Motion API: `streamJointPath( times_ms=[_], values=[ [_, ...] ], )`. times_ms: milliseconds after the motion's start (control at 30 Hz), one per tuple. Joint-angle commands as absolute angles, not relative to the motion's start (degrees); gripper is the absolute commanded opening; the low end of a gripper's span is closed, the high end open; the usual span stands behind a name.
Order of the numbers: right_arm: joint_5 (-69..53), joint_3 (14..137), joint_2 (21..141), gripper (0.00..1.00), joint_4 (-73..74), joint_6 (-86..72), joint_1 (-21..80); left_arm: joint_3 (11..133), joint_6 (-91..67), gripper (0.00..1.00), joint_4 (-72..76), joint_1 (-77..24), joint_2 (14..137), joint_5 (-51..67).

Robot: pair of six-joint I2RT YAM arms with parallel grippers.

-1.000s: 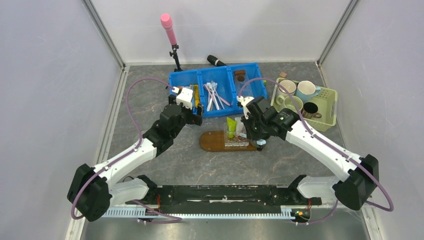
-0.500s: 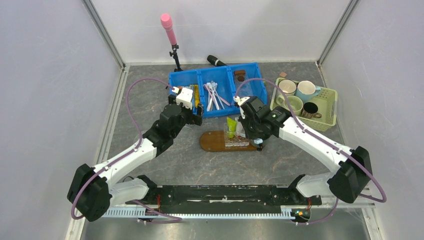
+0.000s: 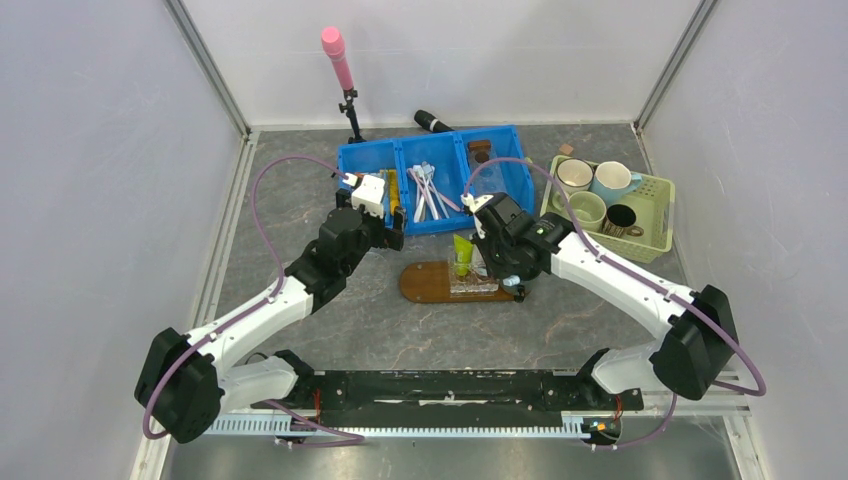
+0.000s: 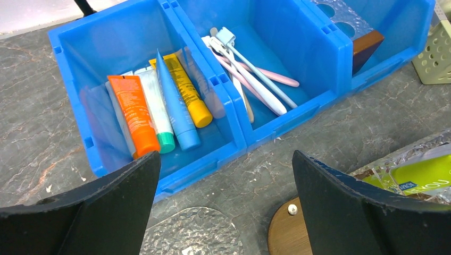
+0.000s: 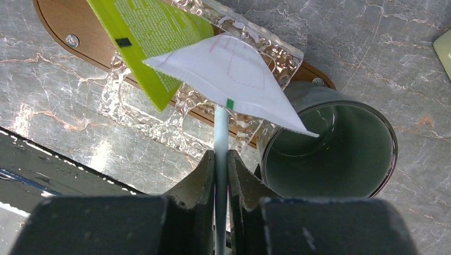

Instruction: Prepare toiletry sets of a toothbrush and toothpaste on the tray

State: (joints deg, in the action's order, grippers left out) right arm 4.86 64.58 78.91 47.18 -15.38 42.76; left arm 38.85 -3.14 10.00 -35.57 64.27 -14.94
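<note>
The dark wooden tray point(image 3: 425, 283) lies in front of the blue bin. On it a clear embossed holder point(image 5: 138, 106) carries the bright green toothpaste tube point(image 5: 143, 37) and the white toothpaste tube point(image 5: 239, 79), both leaning; the green tube also shows in the top view point(image 3: 462, 255). My right gripper point(image 5: 220, 156) is shut on the slim light blue toothbrush handle point(image 5: 220, 133), which runs under the white tube, above the holder. It hovers over the tray's right half in the top view point(image 3: 495, 265). My left gripper point(image 4: 226, 207) is open and empty, over the table between bin and tray point(image 4: 290, 234).
The blue bin point(image 4: 234, 133) holds orange, white, blue and yellow tubes point(image 4: 133, 114) and pink and white toothbrushes point(image 4: 255, 79). A glass cup point(image 5: 330, 154) stands at the tray's right end. A pale green basket of mugs point(image 3: 655, 215) is at the right. A pink microphone point(image 3: 337, 55) stands behind.
My right gripper has shifted slightly left over the tray with the toothbrush in it. The left arm has not moved.
</note>
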Motion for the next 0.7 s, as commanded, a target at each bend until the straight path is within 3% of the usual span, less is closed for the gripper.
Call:
streamJointPath(
  times_ms=[0,667],
  values=[
    [6.7,67.1,79.6,0.12,44.3,-15.5,42.8,40.5,-1.8,1.0,12.7,-35.1,63.9,-15.3],
    [7.2,68.1,79.8,0.24,45.0,-15.8,43.2,40.5,-1.8,1.0,12.7,-34.8,63.4,-15.2]
  ],
)
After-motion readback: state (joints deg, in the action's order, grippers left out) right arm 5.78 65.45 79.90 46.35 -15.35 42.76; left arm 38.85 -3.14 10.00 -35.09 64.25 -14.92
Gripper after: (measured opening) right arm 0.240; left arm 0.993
